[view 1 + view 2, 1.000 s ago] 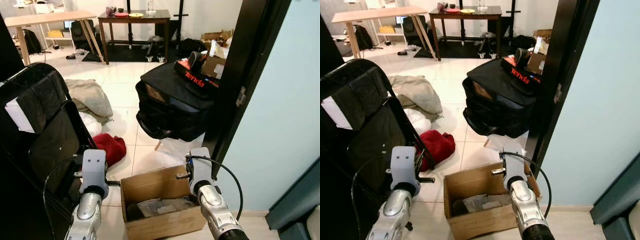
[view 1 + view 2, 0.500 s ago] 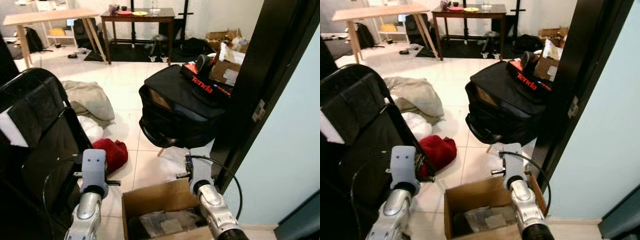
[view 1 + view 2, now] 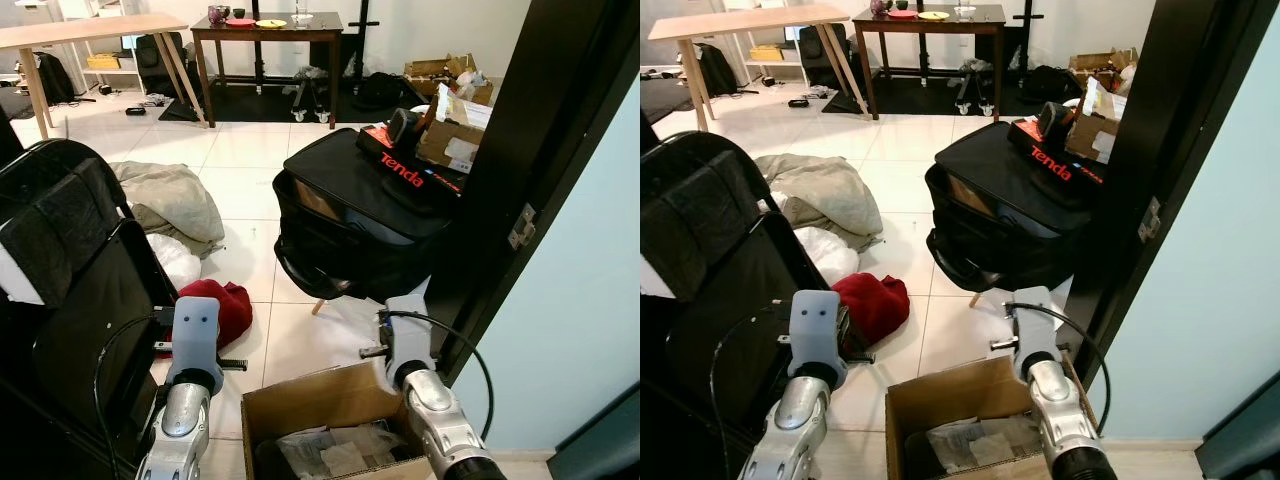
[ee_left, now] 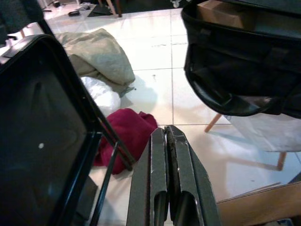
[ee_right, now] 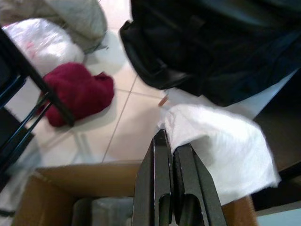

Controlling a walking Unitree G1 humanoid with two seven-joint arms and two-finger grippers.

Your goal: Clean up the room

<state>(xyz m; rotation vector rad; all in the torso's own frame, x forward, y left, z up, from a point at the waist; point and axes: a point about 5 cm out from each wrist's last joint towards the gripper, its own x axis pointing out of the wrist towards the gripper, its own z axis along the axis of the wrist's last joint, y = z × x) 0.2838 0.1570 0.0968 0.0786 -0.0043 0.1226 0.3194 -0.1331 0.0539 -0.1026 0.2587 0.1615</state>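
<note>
A dark red cloth (image 3: 226, 306) lies crumpled on the white tile floor beside a white plastic bag (image 3: 181, 262) and a beige heap of fabric (image 3: 176, 198). An open cardboard box (image 3: 322, 410) with papers in it stands just before me. Both arms are held low in front, left wrist (image 3: 195, 338) by the red cloth's side, right wrist (image 3: 409, 342) over the box's far edge. My left gripper (image 4: 164, 133) is shut and holds nothing, pointing forward near the red cloth (image 4: 125, 139). My right gripper (image 5: 168, 140) is shut on a white cloth above the box edge (image 5: 70, 174).
A big black bag (image 3: 357, 222) with a Tenda box (image 3: 404, 171) on top stands ahead right, a white sheet (image 5: 221, 153) under it. A black folding chair (image 3: 70, 270) crowds the left. A black door frame (image 3: 545, 150) and pale blue wall close the right. Tables (image 3: 265, 28) stand at the back.
The whole picture has shifted, so the camera has moved: the cardboard box sits lower in the frame and the black bag nearer. Both arms keep the same pose, grippers still shut.
</note>
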